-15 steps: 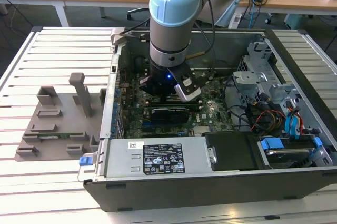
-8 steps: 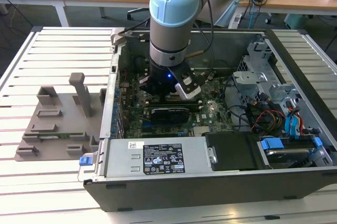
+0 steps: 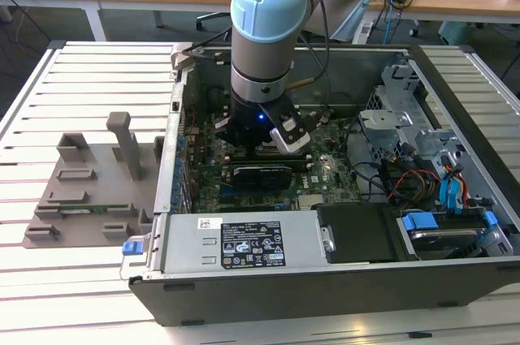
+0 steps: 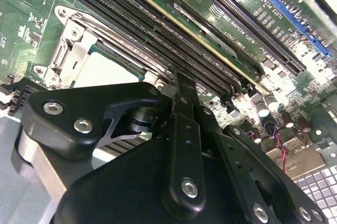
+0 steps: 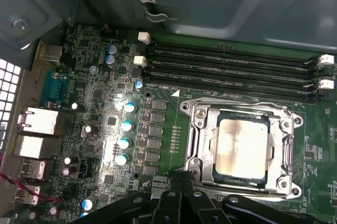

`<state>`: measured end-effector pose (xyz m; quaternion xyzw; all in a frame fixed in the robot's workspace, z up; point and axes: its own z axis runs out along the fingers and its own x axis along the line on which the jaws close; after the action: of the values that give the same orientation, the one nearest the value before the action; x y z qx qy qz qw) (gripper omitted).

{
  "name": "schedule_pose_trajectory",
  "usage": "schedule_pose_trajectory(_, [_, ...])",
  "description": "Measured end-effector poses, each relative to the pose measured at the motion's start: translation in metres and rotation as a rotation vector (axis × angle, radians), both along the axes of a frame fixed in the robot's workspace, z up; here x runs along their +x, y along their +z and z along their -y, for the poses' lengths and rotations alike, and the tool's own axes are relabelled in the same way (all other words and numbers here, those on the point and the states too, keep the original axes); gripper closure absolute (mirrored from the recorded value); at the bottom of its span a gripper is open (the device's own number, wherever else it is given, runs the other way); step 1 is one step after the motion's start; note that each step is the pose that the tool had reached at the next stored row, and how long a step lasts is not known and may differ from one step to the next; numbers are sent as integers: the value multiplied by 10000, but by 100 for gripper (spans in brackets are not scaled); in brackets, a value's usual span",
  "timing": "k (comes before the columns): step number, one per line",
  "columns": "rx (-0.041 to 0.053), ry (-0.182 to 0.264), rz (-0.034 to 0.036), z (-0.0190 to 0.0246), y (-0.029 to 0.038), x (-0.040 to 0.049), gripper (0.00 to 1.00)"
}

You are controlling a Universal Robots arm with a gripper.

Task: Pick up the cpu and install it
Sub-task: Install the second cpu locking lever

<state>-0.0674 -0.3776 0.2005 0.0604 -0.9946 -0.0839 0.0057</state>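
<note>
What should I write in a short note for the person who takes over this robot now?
Gripper: low inside the computer case, above the motherboard; shut.
Cpu: lying flat inside the metal socket frame, next to the memory slots.
Done: the cpu looks placed in the socket.
Left: check that it sits properly; the frame appears closed over it.

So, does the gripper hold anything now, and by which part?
Apparently nothing. The cpu lies in the socket on the motherboard, and the gripper sits beside the socket frame, not on the chip.
</note>
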Motion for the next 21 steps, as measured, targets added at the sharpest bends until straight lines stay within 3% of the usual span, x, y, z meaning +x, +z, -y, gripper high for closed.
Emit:
schedule_pose_trajectory(7, [-2,2,0,10,-7,0,89])
schedule_pose_trajectory(11, [0,7,-2,8,76,8,89])
schedule_pose_trajectory(15, [-2,5,-22,-13,94,51,89])
schedule_pose_trajectory(21, [-107,4,-183,-52,94,276,89])
